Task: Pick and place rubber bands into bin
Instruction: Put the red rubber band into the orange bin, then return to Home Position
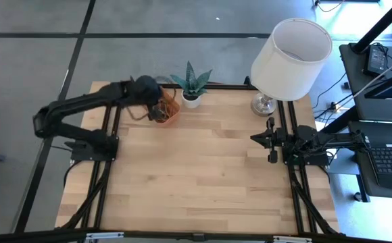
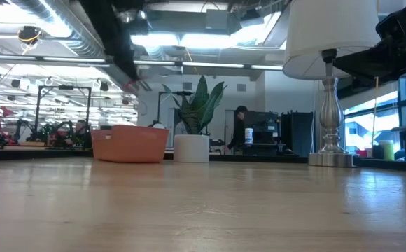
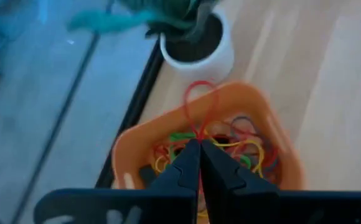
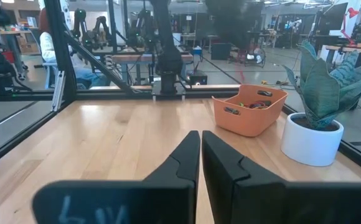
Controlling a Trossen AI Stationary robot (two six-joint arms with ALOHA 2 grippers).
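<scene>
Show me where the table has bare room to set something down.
Bare wood fills the table from the middle to the near edge, between the two arms. The far edge is crowded: bin under the left tool, plant pot, lamp.

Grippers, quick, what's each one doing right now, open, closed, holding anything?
Left gripper: shut on a red rubber band, above the bin.
Right gripper: shut, holding nothing, over the table.

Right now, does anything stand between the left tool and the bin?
Nothing visible does. The left tool is shut on a red rubber band directly above the orange bin, which already holds rubber bands. The plant pot stands beside the bin.
</scene>
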